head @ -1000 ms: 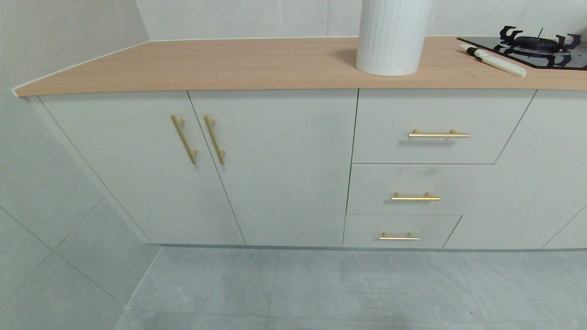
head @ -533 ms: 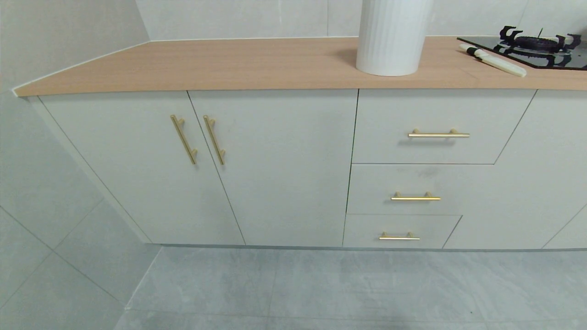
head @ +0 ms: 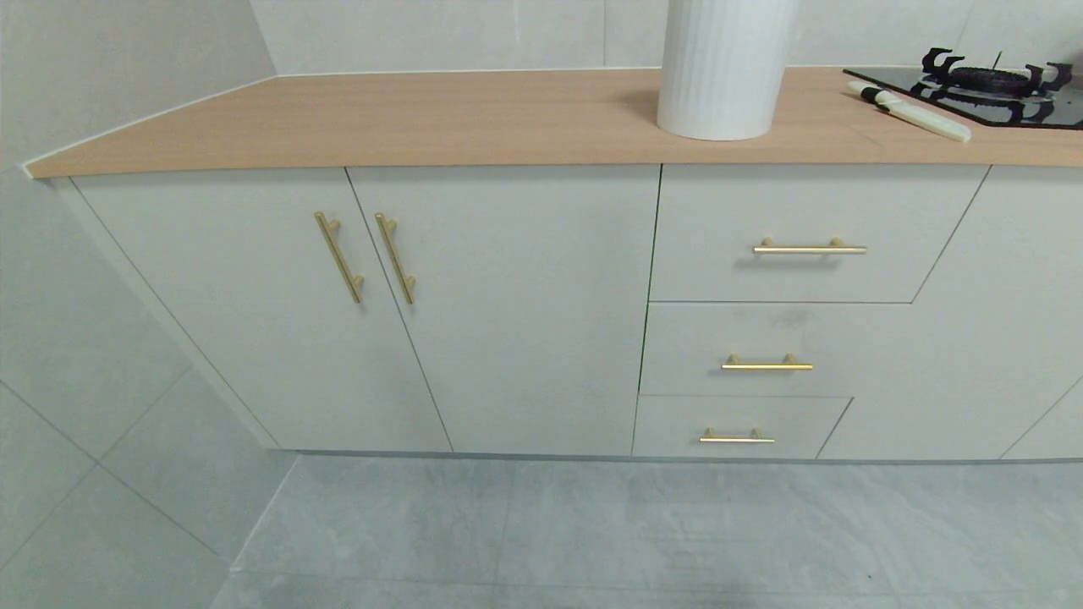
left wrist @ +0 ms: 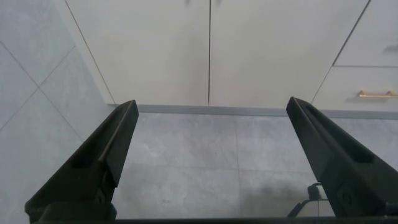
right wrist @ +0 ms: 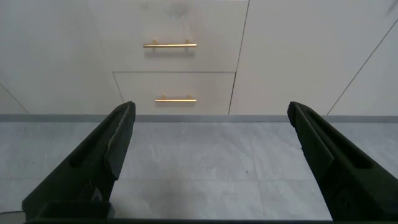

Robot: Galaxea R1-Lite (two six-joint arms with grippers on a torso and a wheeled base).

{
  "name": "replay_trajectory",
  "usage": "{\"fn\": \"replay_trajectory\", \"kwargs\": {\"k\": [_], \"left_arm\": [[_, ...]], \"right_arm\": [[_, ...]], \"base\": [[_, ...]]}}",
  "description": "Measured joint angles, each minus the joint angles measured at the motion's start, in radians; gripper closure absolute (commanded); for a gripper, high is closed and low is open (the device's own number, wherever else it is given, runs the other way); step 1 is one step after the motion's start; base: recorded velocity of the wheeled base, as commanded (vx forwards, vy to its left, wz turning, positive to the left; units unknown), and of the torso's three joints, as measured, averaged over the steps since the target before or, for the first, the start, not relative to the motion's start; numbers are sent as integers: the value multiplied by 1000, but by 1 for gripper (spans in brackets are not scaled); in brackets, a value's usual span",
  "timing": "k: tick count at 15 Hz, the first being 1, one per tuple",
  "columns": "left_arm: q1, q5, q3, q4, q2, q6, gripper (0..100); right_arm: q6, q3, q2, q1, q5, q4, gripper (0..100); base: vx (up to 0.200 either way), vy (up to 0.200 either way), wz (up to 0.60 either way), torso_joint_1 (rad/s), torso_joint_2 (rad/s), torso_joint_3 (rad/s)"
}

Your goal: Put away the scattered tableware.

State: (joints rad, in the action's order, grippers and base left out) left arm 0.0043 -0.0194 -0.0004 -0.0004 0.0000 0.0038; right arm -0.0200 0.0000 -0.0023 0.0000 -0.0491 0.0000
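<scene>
At a kitchen counter (head: 423, 118), we find one pale knife (head: 909, 111) lying flat on the wooden top at the right, one end at the near corner of the black stove (head: 990, 85) and the other pointing toward the counter's front edge. Both of our grippers are low, well apart from the knife and below counter height. The left gripper (left wrist: 211, 109) faces the foot of the cabinet above the grey tiled floor (head: 592, 533), with its two dark fingers spread wide and nothing between them. The right gripper (right wrist: 211, 109) faces the lower drawers, its fingers likewise parted wide and bare. Besides the knife, we count on the counter one white ribbed container (head: 723, 76), standing upright well to the left of the knife, and one stove bearing a single black burner grate. Below the top we count two doors (head: 372, 321) side by side on the left, each with one upright gold handle (head: 339, 257), the pair flanking the seam between the doors. To their right we count three drawers (head: 787, 279) stacked one above another, each with one level gold handle, which makes five handles in all. From the right wrist we see two of those drawer handles straight ahead, one above the other; from the left wrist we see the seam between the doors and the end of one drawer handle off to the side.
</scene>
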Motion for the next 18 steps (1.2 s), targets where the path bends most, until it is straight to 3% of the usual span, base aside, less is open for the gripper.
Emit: {"fn": "replay_trajectory", "kwargs": {"k": [18], "left_arm": [[0,0,-1,1,0,-5,0]], "right_arm": [[-1,0,1,-1,1,2,0]], "base": [[189,0,0,2,2,2]]}}
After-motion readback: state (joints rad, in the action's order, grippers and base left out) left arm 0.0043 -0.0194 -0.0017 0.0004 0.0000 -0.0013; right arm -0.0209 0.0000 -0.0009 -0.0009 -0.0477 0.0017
